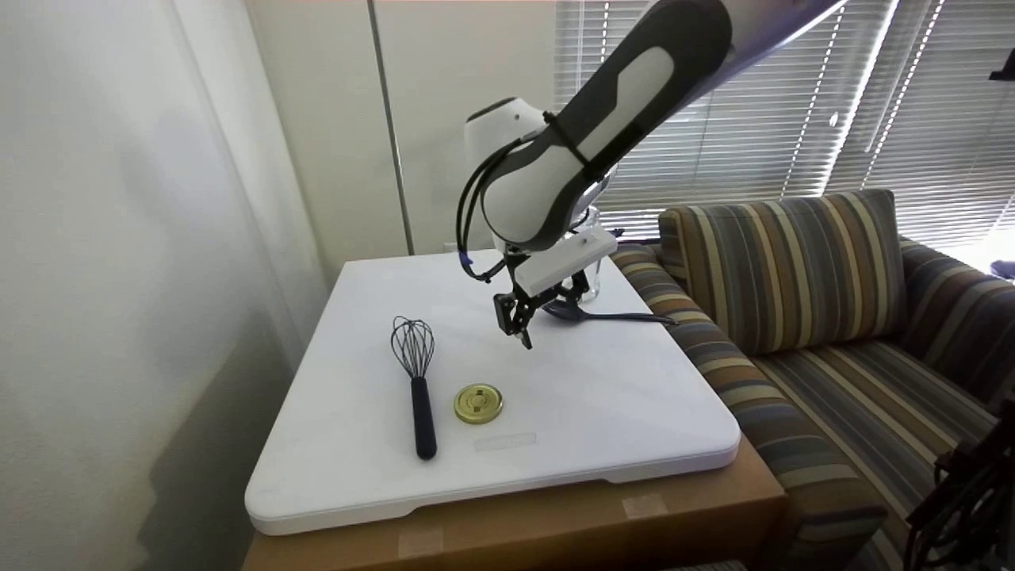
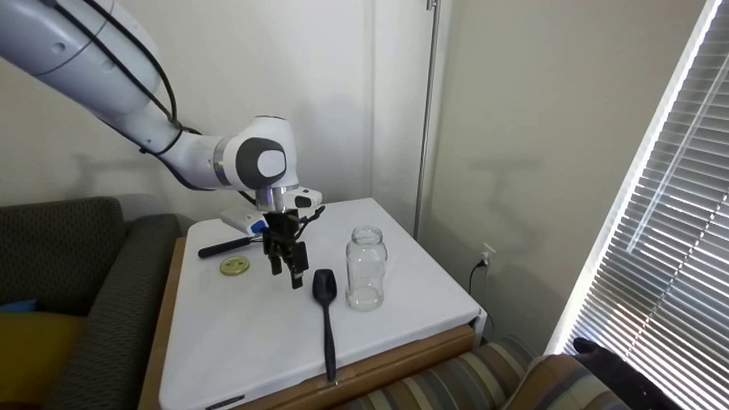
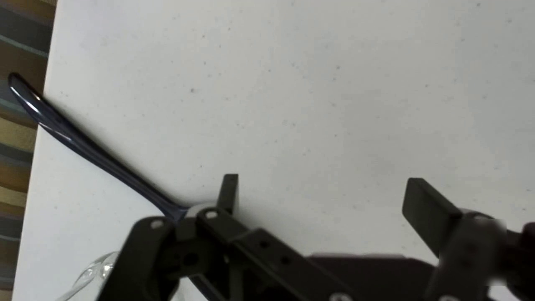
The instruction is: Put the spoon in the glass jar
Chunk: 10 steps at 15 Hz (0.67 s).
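Spoon [image 2: 327,322] and glass jar [image 2: 366,270] numbered one each. The spoon, dark and long-handled, lay on the white surface [image 1: 341,476], outside the jar; its bowl was just beside the jar, and its handle ran out past the surface's edge. The jar stood upright, open at the mouth; in an exterior view most of it was hidden behind the one robot arm [image 1: 610,119]. The one claw [image 3: 322,186] was spread wide, its two fingers [image 3: 430,217] well apart with bare surface showing between them, so it had hold of nothing. It was near the bowl end of the spoon, and in the wrist view parts of it hid most of the bowl. Whether the fingertips touched the surface could not be told.

Two more things lay on the surface, well apart from the jar: one whisk [image 1: 422,404] with a dark handle and, near that handle but apart from it, one round yellowish disc [image 1: 478,403]. One striped couch [image 1: 872,396] with one striped cushion [image 1: 793,270] stood beside the surface; one dark couch [image 2: 108,296] showed in an exterior view.
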Each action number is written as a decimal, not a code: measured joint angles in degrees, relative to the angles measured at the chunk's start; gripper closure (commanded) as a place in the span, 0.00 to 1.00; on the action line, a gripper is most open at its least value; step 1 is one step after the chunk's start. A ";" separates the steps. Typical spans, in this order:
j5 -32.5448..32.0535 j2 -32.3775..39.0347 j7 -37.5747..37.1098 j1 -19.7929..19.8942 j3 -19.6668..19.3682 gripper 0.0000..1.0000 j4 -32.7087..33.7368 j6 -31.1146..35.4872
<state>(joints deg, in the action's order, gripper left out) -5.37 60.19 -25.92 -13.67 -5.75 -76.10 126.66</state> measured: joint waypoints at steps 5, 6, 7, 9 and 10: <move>0.00 0.07 -2.08 -0.94 -0.02 0.00 0.13 -0.02; 0.00 0.12 -2.08 -0.91 -0.02 0.00 0.14 -0.03; 0.00 0.12 -2.08 -0.91 -0.02 0.00 0.14 -0.03; 0.08 0.16 -2.08 -0.95 0.04 0.00 0.14 -0.03; 0.15 0.17 -2.09 -0.95 0.13 0.00 0.14 -0.08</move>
<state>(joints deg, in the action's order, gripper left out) -5.22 60.36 -28.01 -14.63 -5.62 -75.96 126.58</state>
